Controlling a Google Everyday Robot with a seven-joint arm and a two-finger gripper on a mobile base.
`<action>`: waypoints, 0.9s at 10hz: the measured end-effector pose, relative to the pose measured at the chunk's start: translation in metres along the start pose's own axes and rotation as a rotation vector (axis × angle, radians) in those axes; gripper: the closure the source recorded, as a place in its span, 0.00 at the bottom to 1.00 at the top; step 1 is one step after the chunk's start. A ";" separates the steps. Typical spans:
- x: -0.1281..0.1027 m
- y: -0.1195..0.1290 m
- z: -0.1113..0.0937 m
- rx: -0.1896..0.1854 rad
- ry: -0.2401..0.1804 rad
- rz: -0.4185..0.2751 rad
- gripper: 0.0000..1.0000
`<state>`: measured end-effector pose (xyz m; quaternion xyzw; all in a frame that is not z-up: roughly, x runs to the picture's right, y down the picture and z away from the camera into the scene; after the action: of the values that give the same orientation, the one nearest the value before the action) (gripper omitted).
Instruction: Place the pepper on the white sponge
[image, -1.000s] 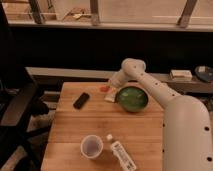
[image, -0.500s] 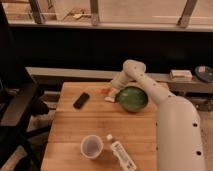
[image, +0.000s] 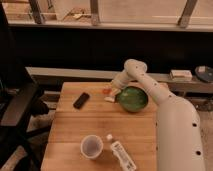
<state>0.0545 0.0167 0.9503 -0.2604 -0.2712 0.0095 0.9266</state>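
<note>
The arm (image: 165, 107) reaches from the lower right, its base cut off by the frame edge, to the far side of the table (image: 70, 132). The gripper (image: 113, 90) hangs just left of the green bowl (image: 132, 99), over the sponge (image: 109, 99); I cannot tell how its fingers stand. The pepper (image: 106, 91) shows only as a small red-orange spot at the gripper, just above the sponge. Nearer lie a phone (image: 81, 100), a cup (image: 92, 147) and a bottle (image: 121, 153).
</note>
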 end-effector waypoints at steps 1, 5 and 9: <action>-0.001 0.000 -0.003 0.002 0.000 -0.003 0.20; 0.000 -0.001 -0.028 0.043 0.019 -0.017 0.20; 0.009 -0.015 -0.104 0.185 0.064 -0.021 0.20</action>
<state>0.1129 -0.0445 0.8873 -0.1712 -0.2420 0.0164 0.9549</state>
